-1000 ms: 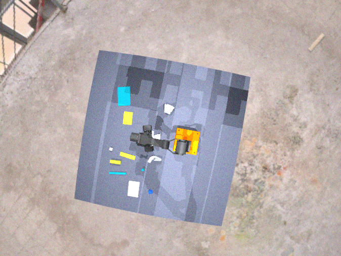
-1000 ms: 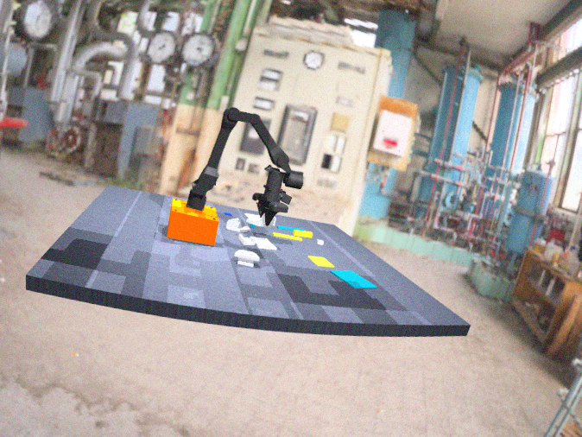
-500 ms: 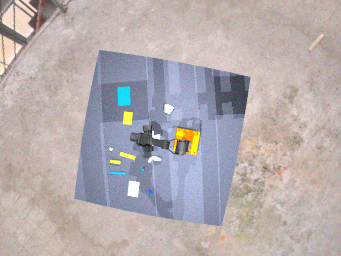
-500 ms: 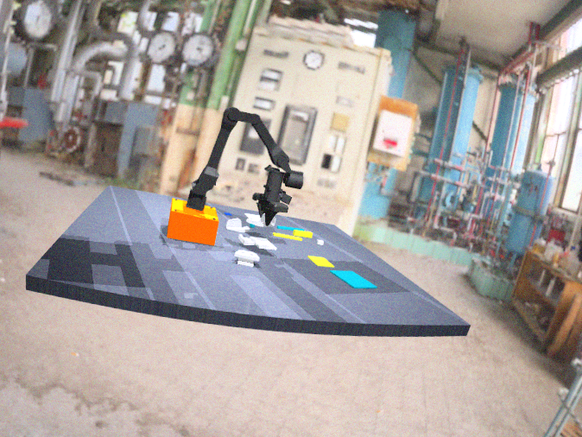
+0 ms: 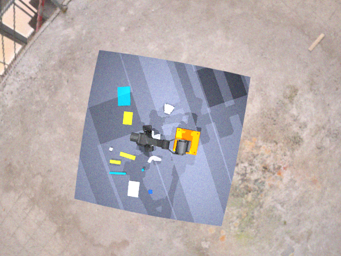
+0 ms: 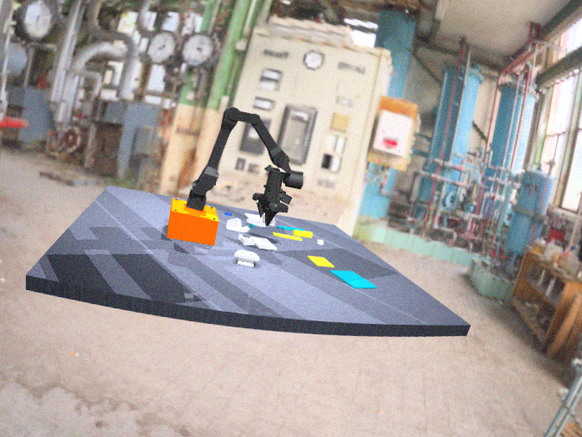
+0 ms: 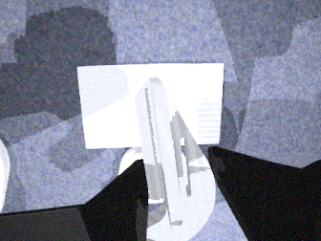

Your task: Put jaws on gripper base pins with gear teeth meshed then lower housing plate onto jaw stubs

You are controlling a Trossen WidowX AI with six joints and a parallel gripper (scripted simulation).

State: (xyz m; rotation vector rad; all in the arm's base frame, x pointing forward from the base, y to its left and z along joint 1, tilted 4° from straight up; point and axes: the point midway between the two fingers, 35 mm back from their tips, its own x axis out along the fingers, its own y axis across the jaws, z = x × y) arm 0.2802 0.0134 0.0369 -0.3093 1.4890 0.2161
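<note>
Blue-grey table (image 5: 198, 176) (image 6: 300, 300) (image 7: 167, 29): gripper (image 5: 147, 137) (image 6: 268, 223) (image 7: 177, 161) closed on a white jaw (image 7: 155, 124), whose long axis runs across the broad face of the base (image 5: 157, 136) (image 6: 263, 243) (image 7: 102, 129) beneath.

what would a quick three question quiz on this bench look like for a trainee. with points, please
1. Multiple choice: what colour is the block under the arm's foot?
A) green
B) orange
C) purple

2. True or false: the blue cube (image 5: 150, 192) (image 6: 228, 213) is nearer the large cyan sheet (image 5: 123, 96) (image 6: 353, 279) than the white sheet (image 5: 133, 188).

3. Fill in the gap: in the wrist view, a pale upright piece (image 7: 158, 139) stands between the fingers of the hand (image 7: 177, 161), and a flat ____ plate (image 7: 107, 107) lies beyond the fingertips.

Key: 1 B; 2 false; 3 white
</note>
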